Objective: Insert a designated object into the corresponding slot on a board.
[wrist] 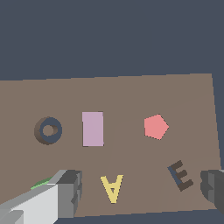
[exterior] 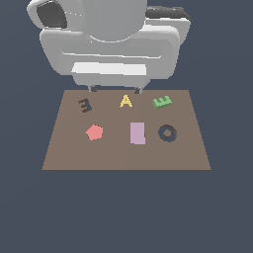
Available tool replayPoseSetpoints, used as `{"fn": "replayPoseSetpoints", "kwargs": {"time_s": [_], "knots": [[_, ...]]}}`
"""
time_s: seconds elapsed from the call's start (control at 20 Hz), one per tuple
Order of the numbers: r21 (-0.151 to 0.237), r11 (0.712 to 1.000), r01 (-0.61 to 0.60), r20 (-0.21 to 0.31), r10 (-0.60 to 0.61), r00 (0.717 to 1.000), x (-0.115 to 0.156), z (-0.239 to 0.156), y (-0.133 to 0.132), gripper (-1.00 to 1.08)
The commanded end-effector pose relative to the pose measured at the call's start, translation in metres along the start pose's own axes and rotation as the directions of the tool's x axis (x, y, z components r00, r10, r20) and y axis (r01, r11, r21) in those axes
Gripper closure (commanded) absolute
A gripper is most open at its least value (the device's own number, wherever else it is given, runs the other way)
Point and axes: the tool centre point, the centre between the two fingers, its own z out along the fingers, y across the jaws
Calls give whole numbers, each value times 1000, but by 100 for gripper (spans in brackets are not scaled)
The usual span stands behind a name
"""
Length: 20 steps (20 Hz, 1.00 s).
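Exterior view: green E block (exterior: 162,102) flat on the board (exterior: 126,155), toward that view's right beside the yellow A (exterior: 126,101), well apart from the dark slot (exterior: 85,105); tilted, prongs pointing away from the arm. Probably light, rigid; best pinched across the spine. Wrist view: gripper (wrist: 140,192) spread wide, holding nothing; only a green sliver visible behind one finger (wrist: 65,192).

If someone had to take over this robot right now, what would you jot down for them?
Gripper: open, empty, hanging over the board's far row.
Green E block: lying loose on the board, at the exterior view's right of the yellow A.
E-shaped slot: empty, on the A's other side.
Done: nothing yet.
Left: grasp the E block, carry it over, fit it in.
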Motion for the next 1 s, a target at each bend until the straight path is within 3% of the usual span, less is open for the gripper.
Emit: {"fn": "replayPoseSetpoints", "kwargs": {"time_s": [0.0,0.45,0.95], "knots": [[0,1000,0,0,0,1000,0,0,0,-92],[-1,999,-49,2,49,999,-7,6,-3,-92],[-6,977,-212,10,212,977,-31,25,-14,-92]]}}
